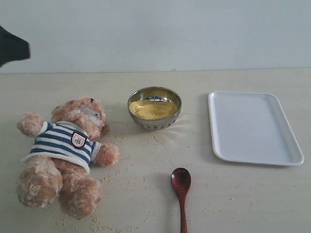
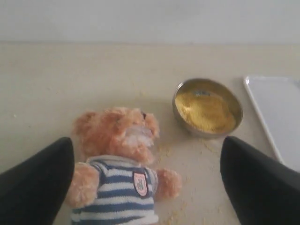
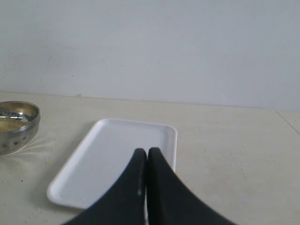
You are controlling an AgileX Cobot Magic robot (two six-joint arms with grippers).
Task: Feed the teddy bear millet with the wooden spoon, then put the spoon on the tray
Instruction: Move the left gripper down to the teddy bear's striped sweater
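The teddy bear [image 1: 68, 148] lies on its back at the left of the table, also under the left wrist camera [image 2: 122, 164]. Millet [image 1: 152, 108] fills a small steel bowl [image 1: 154, 121] behind the middle; loose grains lie around the bear. The wooden spoon [image 1: 181, 187] rests on the table at the front, bowl end away from the edge, untouched. The empty white tray [image 1: 252, 127] sits at the right. My left gripper [image 2: 147, 178] hovers open above the bear. My right gripper [image 3: 147, 154] is shut on nothing, short of the tray [image 3: 112, 159].
A dark part of the left arm [image 1: 12, 46] shows at the upper left edge of the exterior view. A pale wall runs behind the table. The steel bowl [image 3: 16, 126] stands left of the tray in the right wrist view.
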